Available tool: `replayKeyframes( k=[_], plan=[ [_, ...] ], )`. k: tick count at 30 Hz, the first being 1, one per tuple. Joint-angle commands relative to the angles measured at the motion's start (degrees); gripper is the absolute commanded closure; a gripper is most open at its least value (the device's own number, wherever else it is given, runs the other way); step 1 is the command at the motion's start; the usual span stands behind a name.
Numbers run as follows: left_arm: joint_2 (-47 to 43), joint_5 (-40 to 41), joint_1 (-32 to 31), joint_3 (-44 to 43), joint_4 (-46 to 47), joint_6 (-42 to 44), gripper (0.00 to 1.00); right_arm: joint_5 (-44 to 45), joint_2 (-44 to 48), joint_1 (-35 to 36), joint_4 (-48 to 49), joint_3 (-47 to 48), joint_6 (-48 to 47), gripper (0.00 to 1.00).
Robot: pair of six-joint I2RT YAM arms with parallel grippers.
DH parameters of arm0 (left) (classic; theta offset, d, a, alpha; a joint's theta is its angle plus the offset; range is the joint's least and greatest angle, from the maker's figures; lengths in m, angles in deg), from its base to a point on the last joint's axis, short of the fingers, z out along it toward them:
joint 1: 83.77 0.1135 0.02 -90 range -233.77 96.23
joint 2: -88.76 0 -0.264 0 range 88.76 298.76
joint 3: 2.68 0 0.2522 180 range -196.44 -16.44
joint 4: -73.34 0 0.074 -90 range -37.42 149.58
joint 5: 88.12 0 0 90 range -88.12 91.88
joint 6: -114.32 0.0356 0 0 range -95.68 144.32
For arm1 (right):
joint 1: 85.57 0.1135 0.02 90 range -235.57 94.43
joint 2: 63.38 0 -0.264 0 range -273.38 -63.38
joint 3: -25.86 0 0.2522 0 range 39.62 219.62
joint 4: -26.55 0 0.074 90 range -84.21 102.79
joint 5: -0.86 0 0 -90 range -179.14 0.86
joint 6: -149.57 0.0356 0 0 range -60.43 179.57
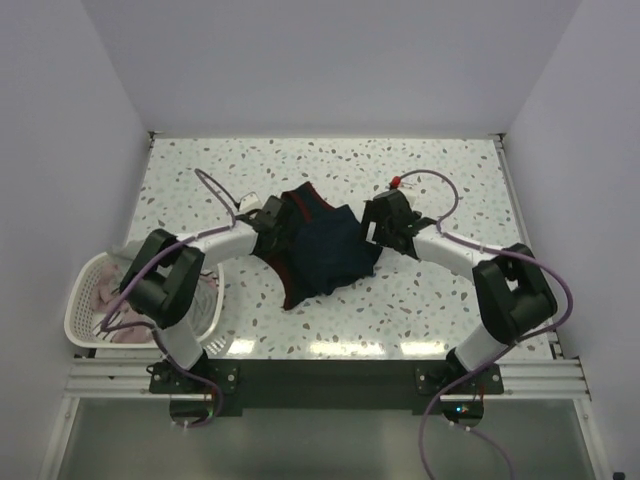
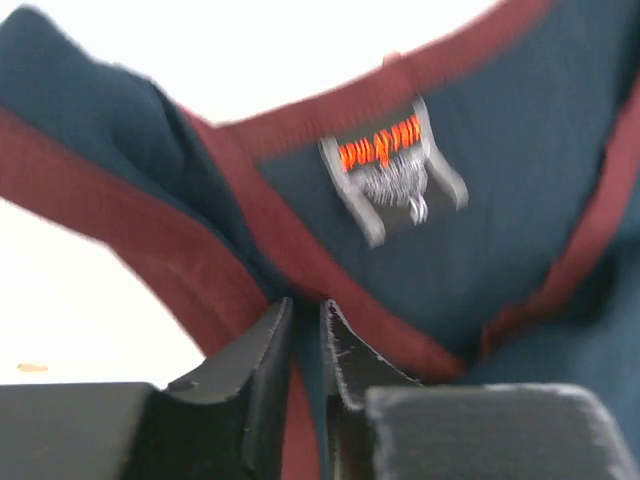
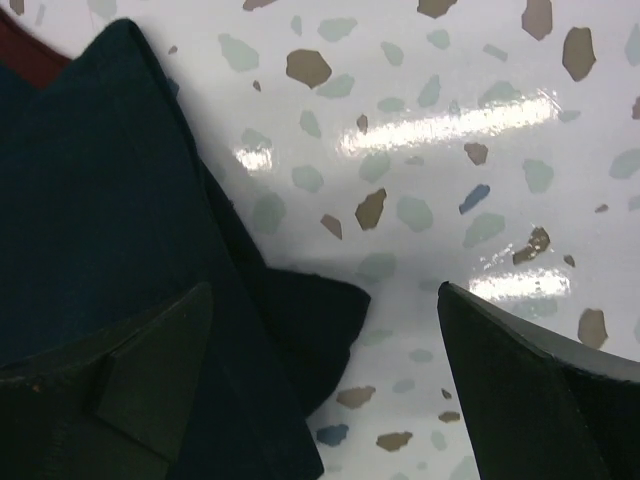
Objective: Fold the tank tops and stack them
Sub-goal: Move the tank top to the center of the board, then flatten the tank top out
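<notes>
Early: navy jersey (image 1: 330,255) rumpled on bench (image 1: 450,180), unfolded, no stack. L claw (image 2: 305,305) near-shut at red trim (image 2: 120,250), grip unclear; R claw (image 3: 322,290) wide open over its corner. Left: pale tops (image 1: 105,298) in basket (image 1: 75,310).

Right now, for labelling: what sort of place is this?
Likely a robot test cell: plain white walls around a speckled table, left arm and right arm bolted at its edge, navy tank top between.
</notes>
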Motion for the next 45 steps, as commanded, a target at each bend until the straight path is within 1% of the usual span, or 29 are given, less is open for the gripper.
replayKeyframes(
  k=[1,2,3,5,6,7,9,10,11,12,13,14,15,17,18,20,21,23,27,30,34,35,36,38,39,41,42,44,45],
  plan=[
    [6.21,2.22,3.55,-3.39,-0.81,-1.24,0.79,-6.26,-3.60,-1.22,7.00,4.81,1.98,0.02],
    [7.53,1.79,4.78,-4.45,-0.37,0.41,0.81,-6.70,-4.57,-1.31,7.35,5.26,2.15,0.03],
    [10.76,1.35,5.40,-6.12,-0.02,1.39,0.85,-7.31,-5.36,-1.22,7.62,5.61,2.85,0.03],
    [14.64,1.17,6.63,-13.40,-1.16,3.93,0.86,-7.93,-7.39,-1.13,7.45,6.84,3.38,0.03],
    [18.75,1.34,6.90,-16.39,-2.03,4.99,0.88,-7.93,-7.74,-1.22,7.36,7.02,3.99,0.04],
    [20.71,1.43,7.16,-22.86,-2.65,6.04,0.88,-7.84,-7.66,-1.31,7.36,6.84,4.17,0.04],
    [26.84,1.87,8.21,-29.83,-4.40,9.21,0.88,-7.15,-6.96,-1.39,7.27,6.41,4.26,0.04],
    [28.79,1.18,8.83,-36.56,-4.59,10.44,0.88,-6.97,-6.61,-1.57,7.27,6.32,4.26,0.04],
    [32.47,-0.31,9.88,-40.11,-5.89,12.02,0.89,-6.62,-6.08,-1.92,7.01,6.40,4.18,0.04],
    [33.81,-1.37,10.41,-43.54,-6.43,12.90,0.89,-6.44,-5.81,-2.10,6.74,6.40,4.09,0.04],
    [34.87,-2.42,10.94,-49.06,-7.04,13.61,0.89,-6.78,-5.64,-2.79,6.13,6.58,4.09,0.04],
    [35.05,-4.52,11.55,-50.59,-6.01,15.79,0.88,-7.05,-5.11,-3.15,6.04,6.49,4.00,0.04],
    [34.36,-5.41,11.65,-51.48,-4.60,17.20,0.84,-7.14,-4.85,-3.33,6.12,6.40,3.56,0.04],
    [30.07,-7.34,11.65,-50.53,0.04,21.58,0.75,-7.05,-4.67,-3.59,6.04,6.32,3.38,0.04],
    [28.22,-7.79,11.65,-49.91,1.03,22.31,0.64,-7.05,-4.84,-3.59,6.04,6.05,3.38,0.05],
    [22.70,-9.63,11.12,-46.14,4.36,25.28,0.55,-6.44,-4.76,-3.77,6.21,5.53,3.82,0.05],
    [20.92,-9.55,10.68,-44.99,4.81,26.17,0.48,-6.52,-4.67,-3.94,6.74,4.92,4.34,0.05],
    [16.71,-8.42,8.50,-42.27,5.08,29.67,0.41,-7.05,-4.93,-4.99,7.35,4.47,5.05,0.05],
    [10.89,-4.72,3.57,-36.03,5.78,32.42,0.39,-10.91,-7.83,-7.11,8.59,7.79,7.24,0.09],
    [6.85,-6.64,1.19,-28.22,8.14,31.28,0.39,-11.79,-11.86,-7.20,8.76,11.40,8.56,0.13],
    [4.65,-8.58,0.22,-22.85,9.03,30.40,0.39,-12.15,-15.47,-7.20,8.76,15.10,10.76,0.20],
    [3.25,-9.46,-0.13,-21.79,9.82,30.14,0.39,-12.15,-17.13,-7.20,8.94,15.54,11.29,0.21],
    [2.45,-9.90,-0.22,-20.73,10.00,30.05,0.39,-12.24,-17.76,-7.11,9.63,15.98,12.25,0.26],
    [0.09,-10.43,-0.39,-18.01,10.35,29.70,0.39,-12.06,-19.86,-7.19,9.82,16.68,13.05,0.32],
    [-0.71,-10.69,-0.39,-17.04,10.61,29.61,0.39,-11.71,-20.57,-7.11,9.38,17.21,13.57,0.38],
    [-2.99,-11.13,-0.39,-14.75,10.53,29.44,0.39,-10.83,-21.54,-7.11,9.29,17.65,14.10,0.47],
    [-3.87,-11.22,-0.39,-13.44,10.53,29.35,0.39,-10.74,-22.33,-7.11,9.72,17.83,14.37,0.56],
    [-6.24,-12.01,-0.48,-12.12,10.62,28.73,0.39,-11.27,-23.21,-7.11,10.17,18.27,14.63,0.62],
    [-7.13,-12.27,-0.57,-10.63,10.88,28.47,0.39,-11.62,-23.82,-7.02,10.43,19.05,14.72,0.69]
  ],
)
